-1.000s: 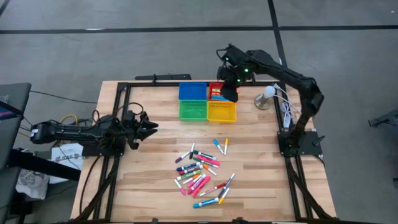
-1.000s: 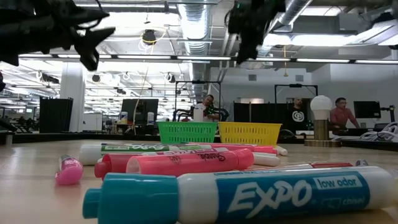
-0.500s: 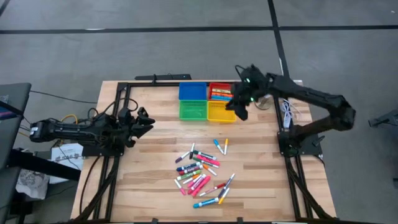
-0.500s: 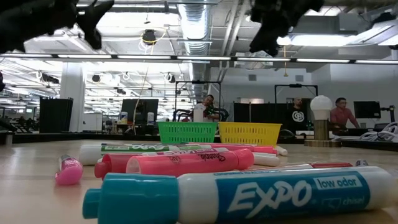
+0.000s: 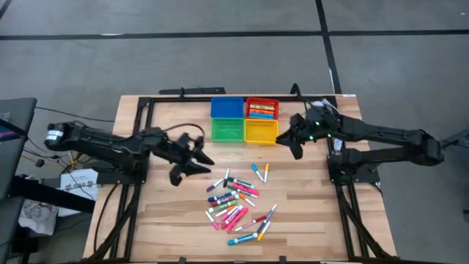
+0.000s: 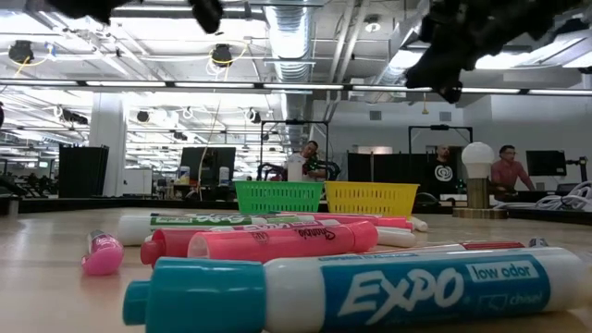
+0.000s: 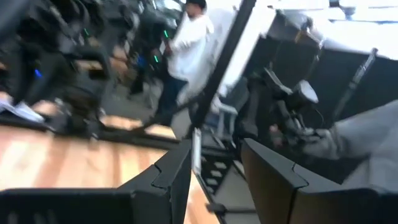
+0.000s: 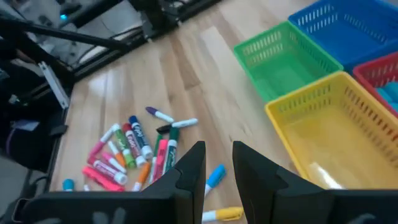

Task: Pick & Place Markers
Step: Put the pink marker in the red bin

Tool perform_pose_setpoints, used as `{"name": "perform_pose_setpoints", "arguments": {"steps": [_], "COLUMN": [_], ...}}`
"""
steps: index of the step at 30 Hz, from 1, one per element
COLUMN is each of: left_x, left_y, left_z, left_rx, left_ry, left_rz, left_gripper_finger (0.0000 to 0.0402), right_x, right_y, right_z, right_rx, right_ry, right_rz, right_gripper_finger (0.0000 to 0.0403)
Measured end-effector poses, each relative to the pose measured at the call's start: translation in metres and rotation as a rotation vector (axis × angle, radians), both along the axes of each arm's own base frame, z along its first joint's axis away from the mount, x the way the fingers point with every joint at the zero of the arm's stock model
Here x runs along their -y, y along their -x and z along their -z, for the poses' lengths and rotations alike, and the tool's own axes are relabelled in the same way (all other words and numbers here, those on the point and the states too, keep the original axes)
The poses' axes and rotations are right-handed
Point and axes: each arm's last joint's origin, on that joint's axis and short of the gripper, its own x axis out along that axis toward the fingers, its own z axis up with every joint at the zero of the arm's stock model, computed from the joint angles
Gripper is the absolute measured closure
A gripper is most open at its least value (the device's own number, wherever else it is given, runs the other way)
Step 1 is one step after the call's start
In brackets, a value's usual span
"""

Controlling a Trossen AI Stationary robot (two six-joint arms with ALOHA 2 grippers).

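Right now neither pair of fingers holds anything: the right gripper shows a narrow empty gap between its fingers, and the left gripper has its fingers parted wider, also empty. The right one hangs over the desk just beside the yellow tray, while the left one hangs high off the far-left edge of the markers, which lie loose in a tangled heap at mid-desk. Some already rest in the red tray. The heap is the main risk, as I judge it: pens touch and cross, so a descent could clamp two at once or nudge round barrels rolling away. Both arms are well apart, so a collision seems unlikely. The right fingers' slim gap may also be too narrow to straddle a barrel.
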Motion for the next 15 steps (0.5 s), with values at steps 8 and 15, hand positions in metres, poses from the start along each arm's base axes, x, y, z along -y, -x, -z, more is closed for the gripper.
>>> {"name": "perform_pose_setpoints", "arguments": {"steps": [8, 15], "left_x": [0.032, 0.055], "left_y": [-0.040, -0.052], "left_z": [-0.010, 0.006], "left_rx": [-0.178, -0.220], "left_ry": [-0.026, -0.023], "left_rz": [0.099, 0.166], "left_gripper_finger": [0.0260, 0.0260], "right_x": [-0.018, -0.029], "right_y": [0.019, 0.024], "right_z": [-0.003, -0.006], "right_rx": [0.257, 0.299], "right_ry": [-0.024, -0.029], "right_rz": [-0.021, -0.052], "right_gripper_finger": [0.0333, 0.0333]}}
